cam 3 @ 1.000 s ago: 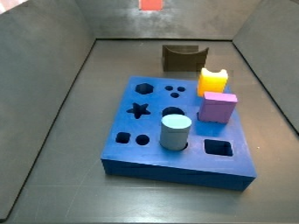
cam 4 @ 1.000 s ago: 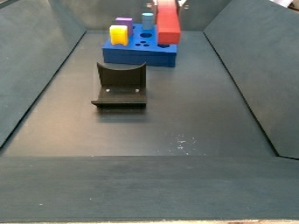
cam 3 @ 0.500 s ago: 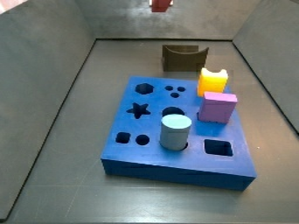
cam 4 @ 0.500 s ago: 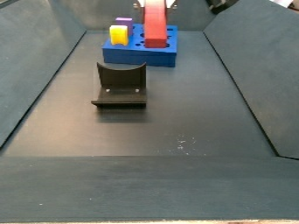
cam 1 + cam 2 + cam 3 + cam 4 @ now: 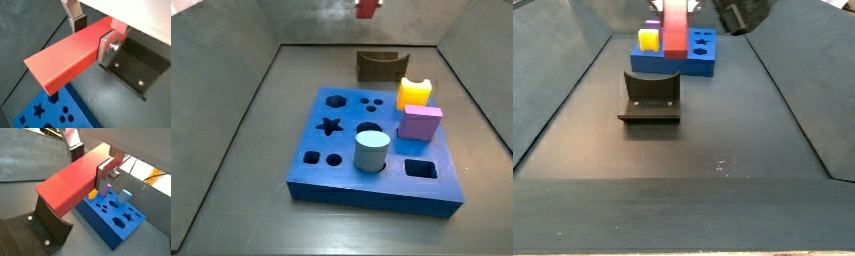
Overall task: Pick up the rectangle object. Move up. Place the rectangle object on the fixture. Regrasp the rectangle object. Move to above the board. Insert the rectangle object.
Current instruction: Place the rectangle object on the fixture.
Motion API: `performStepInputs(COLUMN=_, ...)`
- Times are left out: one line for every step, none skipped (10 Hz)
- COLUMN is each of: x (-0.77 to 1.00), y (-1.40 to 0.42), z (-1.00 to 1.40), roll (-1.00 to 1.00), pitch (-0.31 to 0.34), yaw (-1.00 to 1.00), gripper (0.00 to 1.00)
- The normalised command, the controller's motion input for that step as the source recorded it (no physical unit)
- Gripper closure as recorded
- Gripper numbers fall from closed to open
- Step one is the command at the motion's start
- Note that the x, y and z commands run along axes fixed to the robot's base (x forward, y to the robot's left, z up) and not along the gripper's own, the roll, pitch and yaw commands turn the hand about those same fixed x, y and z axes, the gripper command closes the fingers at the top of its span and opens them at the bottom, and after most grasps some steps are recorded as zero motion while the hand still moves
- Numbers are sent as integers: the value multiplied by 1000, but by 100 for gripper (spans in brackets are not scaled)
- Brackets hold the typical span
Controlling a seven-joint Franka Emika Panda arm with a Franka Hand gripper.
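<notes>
My gripper [image 5: 93, 32] is shut on the rectangle object [image 5: 67, 57], a long red-orange block, with one finger [image 5: 108, 44] flat against its side and the other finger [image 5: 78, 22] across from it. Both wrist views show this grip [image 5: 91, 162] on the block [image 5: 70, 185]. A side view shows the block [image 5: 676, 28] hanging high, nearly upright, over the floor between the fixture [image 5: 651, 96] and the board [image 5: 681, 56]. Only the block's lower end [image 5: 368, 8] shows at the top of a side view, behind the dark fixture [image 5: 378, 66] and the blue board [image 5: 372, 150].
On the board stand a yellow notched block [image 5: 413, 93], a pink-purple cube [image 5: 420, 122] and a pale blue cylinder [image 5: 372, 150]. Grey walls slope up around the dark floor [image 5: 687, 150]. The fixture [image 5: 133, 62] lies below the block, beside the board [image 5: 113, 220].
The held block has travelled sideways at the same height, away from above the board and toward the fixture, and has turned more upright. Nothing on the floor has moved.
</notes>
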Motion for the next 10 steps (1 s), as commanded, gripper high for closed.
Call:
performStepInputs(x=738, y=42, z=-14, roll=-183, pitch=29, yaw=-87, gripper=100)
performStepInputs(x=612, y=43, z=-19, roll=-168, pitch=28, yaw=-69, gripper=100)
performStepInputs(x=524, y=37, z=-15, roll=-163, pitch=39, yaw=-63, gripper=100)
performStepInputs(x=447, y=33, z=-16, roll=-160, pitch=48, yaw=-54, gripper=100)
performStepInputs(x=374, y=31, z=-13, roll=-155, pitch=59, yaw=-49, gripper=100)
performStepInputs(x=269, y=27, z=-12, roll=-149, pitch=78, yaw=-41, gripper=100)
performStepInputs(x=230, y=27, z=-10, roll=-146, pitch=82, yaw=-39, gripper=100)
performStepInputs(x=164, y=129, z=-1000, roll=-1000, pitch=154, yaw=-38, gripper=100)
performStepInputs(x=151, y=136, z=-1000, roll=-1000, pitch=155, yaw=-57, gripper=100)
performStepInputs(x=159, y=140, z=-1000, roll=-984, pitch=181, yaw=-119, gripper=100)
